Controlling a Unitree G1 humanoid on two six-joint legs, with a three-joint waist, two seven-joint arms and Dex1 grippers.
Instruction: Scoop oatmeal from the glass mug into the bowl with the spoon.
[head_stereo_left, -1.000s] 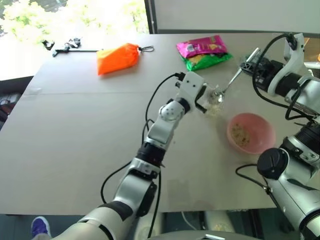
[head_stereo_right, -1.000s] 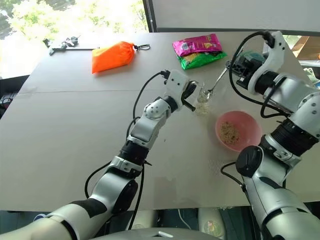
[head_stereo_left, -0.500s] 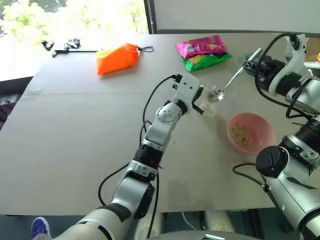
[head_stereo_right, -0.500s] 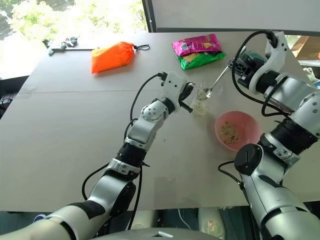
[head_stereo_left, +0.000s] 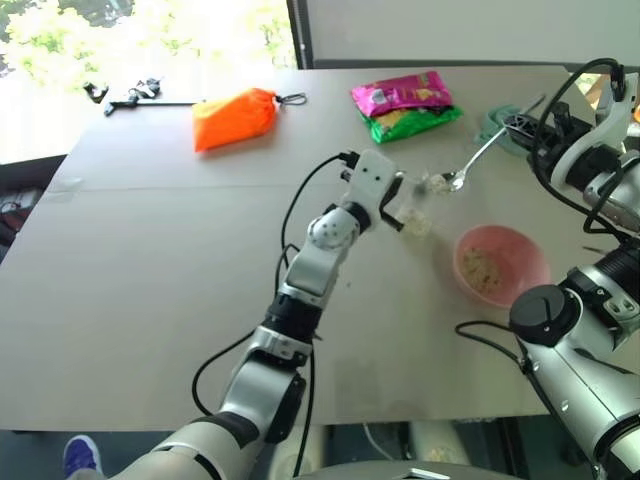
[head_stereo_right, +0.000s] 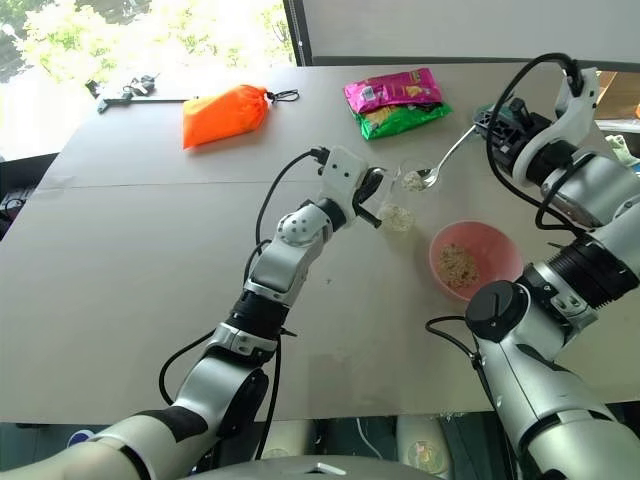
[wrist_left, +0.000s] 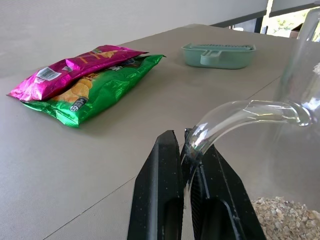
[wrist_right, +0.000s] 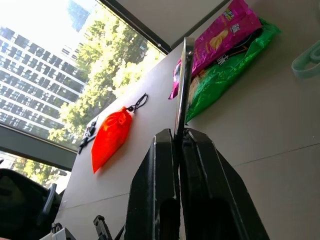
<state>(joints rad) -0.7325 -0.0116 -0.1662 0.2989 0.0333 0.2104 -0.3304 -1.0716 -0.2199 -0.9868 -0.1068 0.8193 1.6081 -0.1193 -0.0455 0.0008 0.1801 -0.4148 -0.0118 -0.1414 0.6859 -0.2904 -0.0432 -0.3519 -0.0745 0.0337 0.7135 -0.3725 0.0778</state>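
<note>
Resting surface: a flat grey-brown table, seamed across, is seen beneath both arms.
Room: a bright window with trees is seen beyond the far edge.
Left gripper: clamped on the handle of the glass mug; oatmeal lies inside.
Right gripper: clamped on the spoon, its loaded tip just above the mug.
Bowl: near, beside the mug.

On the tabletop, the left gripper holds the glass mug at centre. At two o'clock from it, the spoon carries oatmeal above the mug, its handle in the right gripper. The pink bowl sits at four o'clock, the snack packet at twelve, an orange pouch at ten.
</note>
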